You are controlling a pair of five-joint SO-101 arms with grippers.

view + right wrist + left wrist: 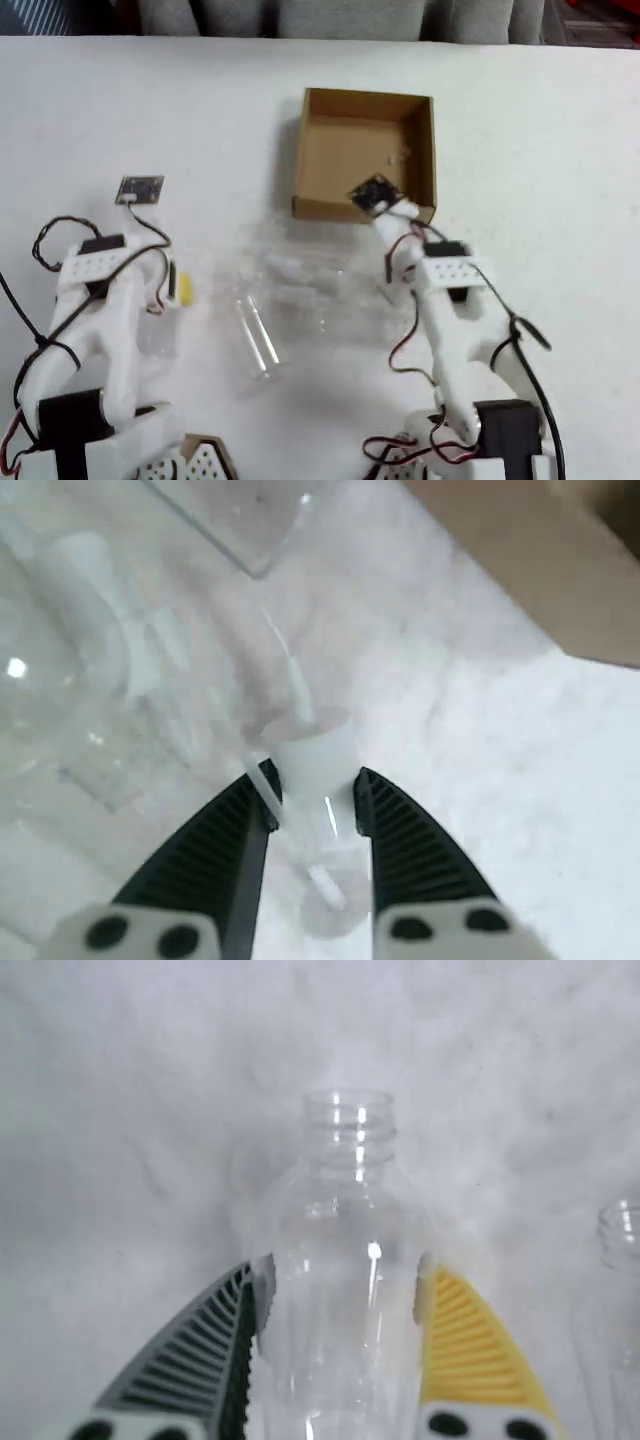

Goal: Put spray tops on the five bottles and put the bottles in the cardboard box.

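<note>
Grip status: the left jaws are closed on a clear bottle, with the grey finger on one side of its body and the yellow finger on the other, both touching the wall below the shoulder. The threaded neck projects beyond the fingertips and is open. A second bottle, also open at the neck, sits just beside the yellow finger. The right jaws are narrow and clamp a white spray top between two black fingers. Its thin dip tube extends forward from the collar over the bench. In the high view the left arm stands at the near left of the bench and the right arm at the near right, its wrist just beside the front wall of the box. Between the arms a loose bottle lies on its side. Beyond it, a cluster of further clear bottles and tops lies near the box front; the items there cannot be told apart. The cardboard box sits open-topped past the cluster, mid-bench. A faint clear item lies inside it, too indistinct to identify.
</note>
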